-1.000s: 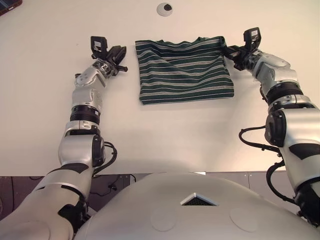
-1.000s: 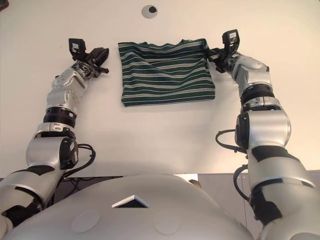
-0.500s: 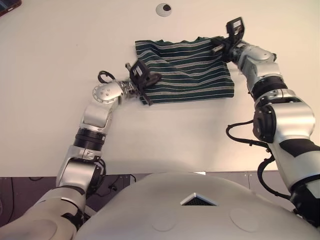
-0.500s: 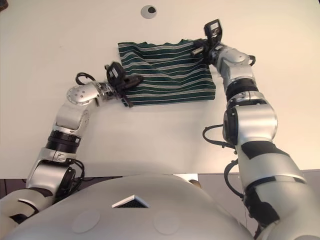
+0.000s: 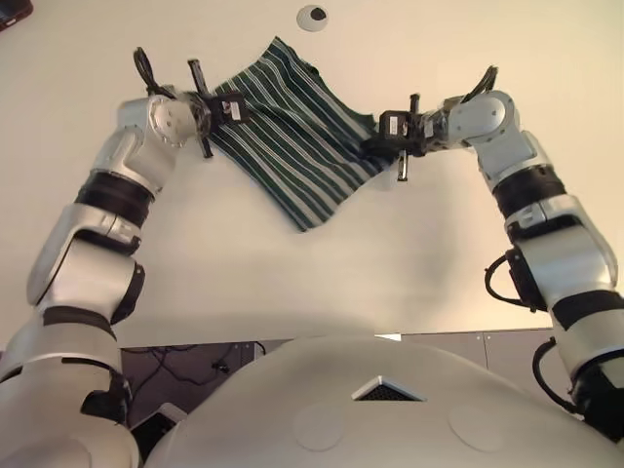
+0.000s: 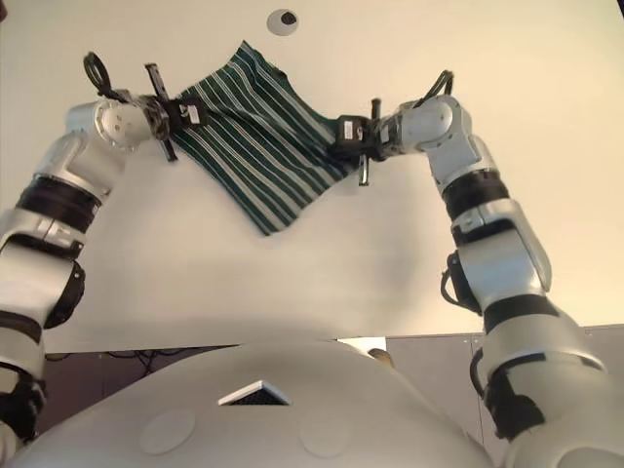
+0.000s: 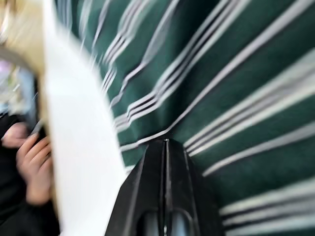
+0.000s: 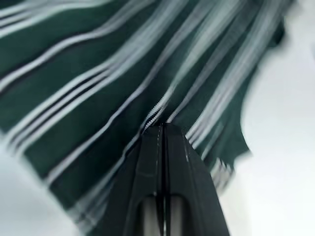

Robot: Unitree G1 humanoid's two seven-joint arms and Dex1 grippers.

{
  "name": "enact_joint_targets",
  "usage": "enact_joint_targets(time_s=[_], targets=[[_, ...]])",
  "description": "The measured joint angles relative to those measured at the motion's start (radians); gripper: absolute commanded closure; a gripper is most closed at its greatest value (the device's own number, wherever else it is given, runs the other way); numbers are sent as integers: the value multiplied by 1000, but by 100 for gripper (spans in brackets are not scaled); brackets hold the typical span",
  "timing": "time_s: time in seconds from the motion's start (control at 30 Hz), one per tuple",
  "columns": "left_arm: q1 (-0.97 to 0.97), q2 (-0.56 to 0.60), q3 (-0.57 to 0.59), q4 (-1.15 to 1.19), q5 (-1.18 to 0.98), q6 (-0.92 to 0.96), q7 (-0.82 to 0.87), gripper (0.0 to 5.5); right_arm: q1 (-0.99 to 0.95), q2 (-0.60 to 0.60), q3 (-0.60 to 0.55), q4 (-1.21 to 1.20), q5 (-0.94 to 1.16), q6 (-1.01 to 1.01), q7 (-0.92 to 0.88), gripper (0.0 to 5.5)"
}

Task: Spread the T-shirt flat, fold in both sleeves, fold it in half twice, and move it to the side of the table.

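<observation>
I have the folded T-shirt [image 5: 288, 136] pinched at two opposite corners. The left gripper [image 5: 226, 107] has its fingers closed tight on one, and the right gripper [image 5: 378, 146] has its fingers closed on the other. The shirt stretches between them as a diamond near the middle of the worktop's [image 5: 439, 244] far edge.

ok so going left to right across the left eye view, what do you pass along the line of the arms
left end effector, shut on one corner → T-shirt, lying on the worktop and stretched between the two → right end effector, shut on the opposite corner
</observation>
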Motion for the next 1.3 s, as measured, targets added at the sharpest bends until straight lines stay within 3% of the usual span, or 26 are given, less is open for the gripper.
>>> enact_joint_targets(time_s=[0.1, 0.2, 0.33, 0.43, 0.5, 0.63, 0.8, 0.93, 1.23, 1.3], targets=[[40, -58, 145, 38, -92, -125, 168, 550, 145, 31, 29, -234, 129, 216, 158, 547], [235, -28, 307, -231, -230, -204, 181, 550, 174, -9, -25, -323, 165, 323, 141, 547], [604, 123, 424, -612, -299, -222, 75, 490, 201, -24, -171, -405, 207, 373, 16, 483], [804, 249, 454, -768, -293, -224, -37, 442, 254, -128, -200, -434, 172, 235, -1, 431], [883, 319, 454, -833, -254, -244, -102, 419, 288, -209, -195, -385, 95, 18, -8, 404], [990, 361, 454, -937, -239, -243, -180, 372, 356, -292, -176, -304, 29, -262, -12, 337], [1029, 365, 446, -1020, -196, -220, -210, 372, 368, -272, -137, -252, -74, -552, -149, 337], [1044, 380, 429, -1133, -155, -165, -293, 372, 332, -239, -88, -233, -314, -776, -360, 337], [986, 398, 380, -1232, -93, -104, -437, 372, 257, -245, 9, -237, -549, -904, -588, 337], [985, 397, 373, -1241, -102, -99, -457, 372, 226, -243, 37, -229, -606, -900, -636, 364]])
